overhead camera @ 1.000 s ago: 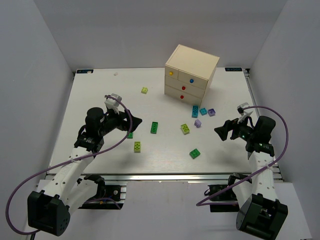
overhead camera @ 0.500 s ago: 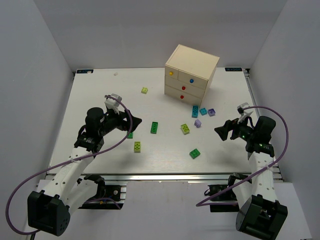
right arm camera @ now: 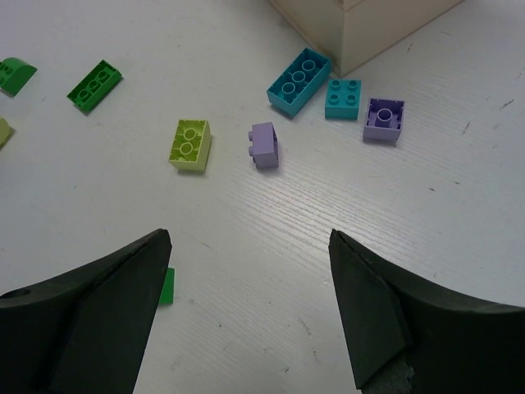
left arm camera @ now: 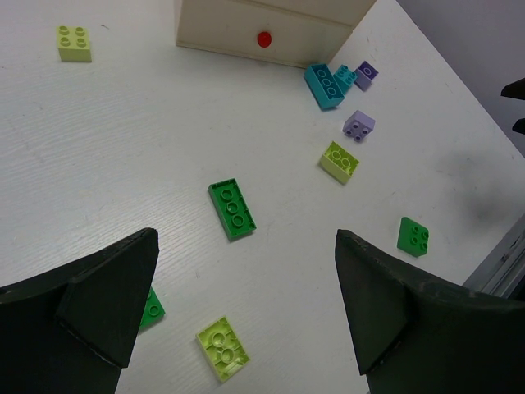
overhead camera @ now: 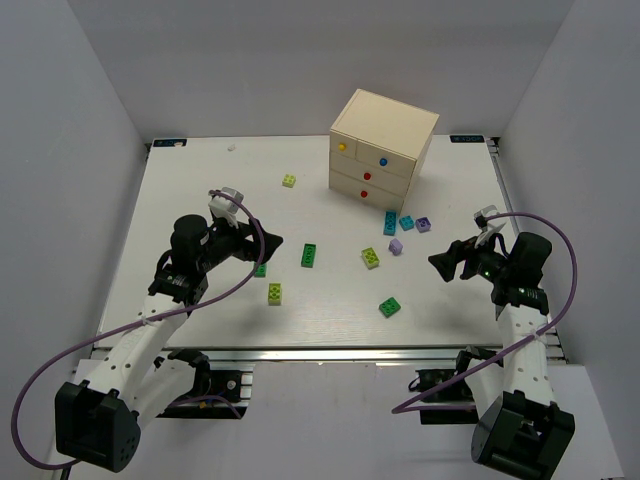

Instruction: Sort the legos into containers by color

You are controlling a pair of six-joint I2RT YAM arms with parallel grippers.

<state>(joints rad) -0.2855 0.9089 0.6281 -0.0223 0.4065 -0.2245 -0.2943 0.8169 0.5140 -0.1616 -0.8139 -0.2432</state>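
Left gripper [overhead camera: 272, 243]: wide open and empty, hanging above the table [overhead camera: 190, 180], left of centre
Small green brick [overhead camera: 260, 270]: tucked right under that gripper in the overhead view, loose on the table
Low lime brick [overhead camera: 274, 293]: just below the small green one, lower left of centre
Top lime brick [overhead camera: 288, 180]: on its own, upper middle, left of the chest
Long green brick [overhead camera: 310, 255]: dead centre, just right of the left gripper, untouched
Mid lime brick [overhead camera: 371, 258]: right of the long green one, well apart from it
Square green brick [overhead camera: 389, 307]: lower middle, near the front edge
Chest [overhead camera: 385, 125]: upper right of centre, drawers [overhead camera: 350, 182] all shut, yellow, blue and red knobs [overhead camera: 383, 162] facing the arms
Long teal brick [overhead camera: 390, 223]: just below the chest's near corner
Small teal brick [overhead camera: 407, 223]: right beside the long teal one
Dark lilac brick [overhead camera: 423, 224]: next in that row, just right of the small teal
Pale lilac brick [overhead camera: 396, 246]: below the teal pair
Right gripper [overhead camera: 435, 263]: open wide, holding nothing, right of centre, pointing left toward the lilac and teal cluster, clear of every brick
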